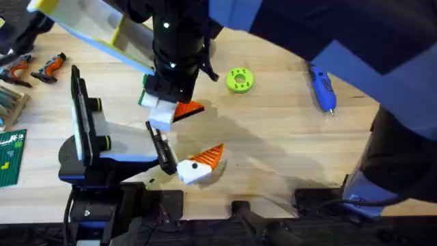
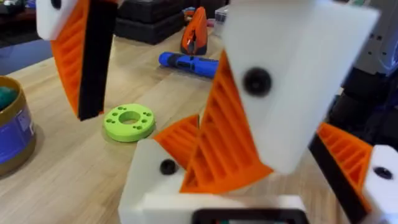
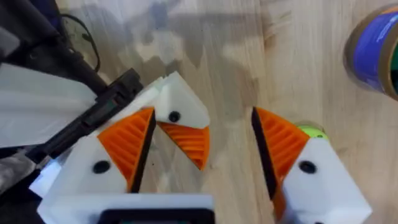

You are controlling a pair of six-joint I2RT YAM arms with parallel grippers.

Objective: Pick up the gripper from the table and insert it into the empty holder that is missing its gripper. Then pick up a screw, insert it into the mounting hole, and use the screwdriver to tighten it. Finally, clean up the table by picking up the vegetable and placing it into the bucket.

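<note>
Right gripper (image 3: 205,155) jaws spread apart, gripping nothing; it hangs directly above the left gripper (image 1: 198,164), probably having just let go of the piece. Left gripper jaws released, nothing between them; its white holder (image 3: 180,106) and the orange gripper (image 3: 189,143) at its tip lie between the right jaws. Whether the piece is seated: cannot tell. Screwdriver (image 1: 322,89) lies on the table (image 1: 287,137), well apart; bucket (image 3: 376,50) beyond the right jaws.

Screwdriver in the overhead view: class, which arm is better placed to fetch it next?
Probably the right. The screwdriver lies on the table's right side, nearer that arm's base than the left arm's, and the right gripper is open.
</note>
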